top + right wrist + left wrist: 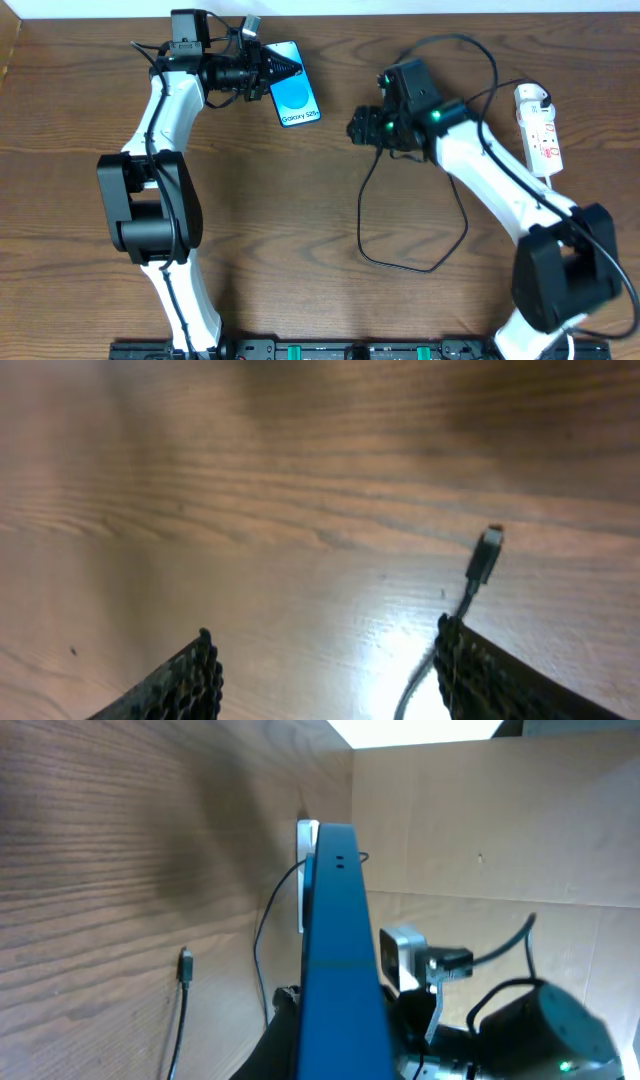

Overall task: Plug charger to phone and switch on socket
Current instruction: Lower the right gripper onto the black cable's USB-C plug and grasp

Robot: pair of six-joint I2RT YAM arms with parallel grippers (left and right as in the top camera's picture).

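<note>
The phone (pixel 297 98), blue screen up, lies at the back centre; it shows edge-on in the left wrist view (pixel 335 950). My left gripper (pixel 277 70) is shut on its far end. The charger cable (pixel 400 266) loops over the table. Its black connector tip (pixel 485 555) lies flat on the wood, also seen in the left wrist view (pixel 185 965). My right gripper (pixel 325 660) is open and empty, low over the table (pixel 358 128), the tip just ahead of its right finger. The white socket (pixel 540 125) lies at the right, also in the left wrist view (pixel 303 870).
The cable's loop lies between the right arm and the table's front. The table's back edge (pixel 400 14) runs close behind the phone. The right arm (pixel 540 1030) shows beyond the phone in the left wrist view.
</note>
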